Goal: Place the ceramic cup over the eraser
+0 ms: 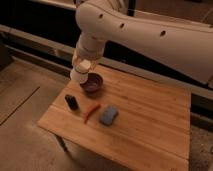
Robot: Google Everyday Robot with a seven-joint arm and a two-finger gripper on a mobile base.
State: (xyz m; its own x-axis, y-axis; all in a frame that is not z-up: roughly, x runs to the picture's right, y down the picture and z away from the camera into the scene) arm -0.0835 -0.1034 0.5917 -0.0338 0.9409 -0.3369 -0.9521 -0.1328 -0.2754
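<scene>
The small white ceramic cup [80, 74] is held in the air by my gripper [83, 66], at the end of the big white arm. The cup hangs above the table's left part, just left of the dark maroon bowl [92, 83]. The black eraser [71, 102] stands on the wooden table [150, 125] near its left edge, below and slightly left of the cup. The cup is well clear of the eraser and does not touch it.
A thin red-orange stick [91, 112] lies to the right of the eraser. A flat blue-grey pad [108, 115] lies beside the stick. The table's left and front edges are close to the eraser. A dark rail and floor lie behind and to the left.
</scene>
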